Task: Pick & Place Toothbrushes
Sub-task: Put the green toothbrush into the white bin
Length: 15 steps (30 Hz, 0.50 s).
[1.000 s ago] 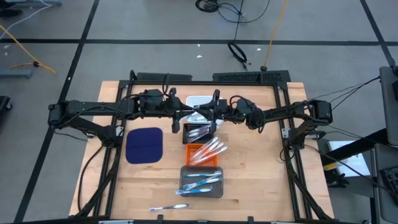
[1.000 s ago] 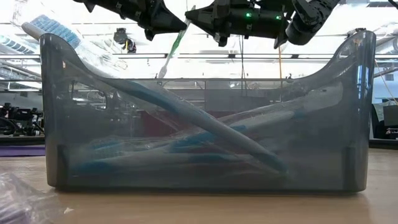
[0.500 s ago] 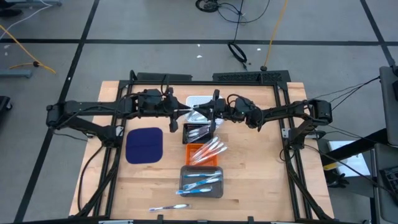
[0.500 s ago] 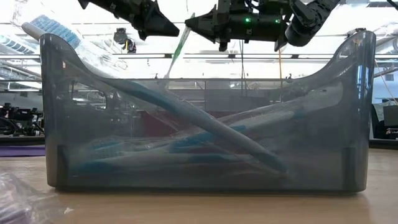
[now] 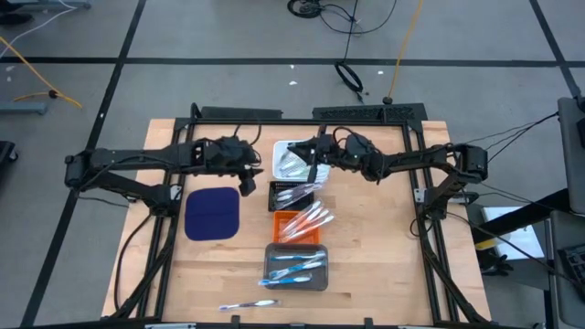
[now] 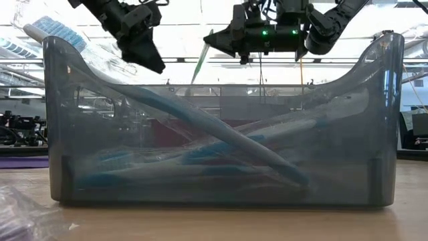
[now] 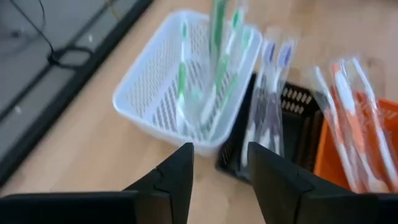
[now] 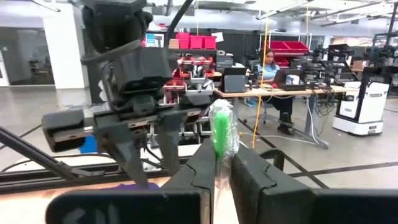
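The left gripper (image 5: 249,174) has let go and backed off left of frame centre, fingers apart and empty. The right gripper (image 5: 311,155) now holds the green toothbrush (image 6: 200,61) alone, clamped above the white basket (image 5: 279,148), ready to drop.

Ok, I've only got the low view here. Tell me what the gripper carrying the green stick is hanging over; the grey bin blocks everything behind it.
Observer: That is the right gripper. Seen from above, it is over the white basket at the far side of the table.
Operator: Confirm its grip.
Observer: Its wrist view shows the fingers shut on a wrapped green toothbrush.
Operator: Now report the other arm.
Observer: The left gripper is open, with nothing between its fingers.
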Tool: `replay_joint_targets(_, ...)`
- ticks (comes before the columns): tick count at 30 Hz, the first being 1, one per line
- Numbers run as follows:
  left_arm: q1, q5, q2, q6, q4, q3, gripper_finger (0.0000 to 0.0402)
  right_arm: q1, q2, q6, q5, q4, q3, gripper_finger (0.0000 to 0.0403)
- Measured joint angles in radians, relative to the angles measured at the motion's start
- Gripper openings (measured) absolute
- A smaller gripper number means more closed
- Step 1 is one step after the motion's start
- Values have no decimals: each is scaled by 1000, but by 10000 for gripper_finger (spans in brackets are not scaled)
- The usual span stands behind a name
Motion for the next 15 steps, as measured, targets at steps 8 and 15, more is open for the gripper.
replay_joint_targets(8,-67,-7,8,-67,-43,0,140,-31,0,49,2,142,-102,17)
replay_joint_targets(15,-121,-60,17,-68,-40,0,132,-36,0,76,67,221,-197,17)
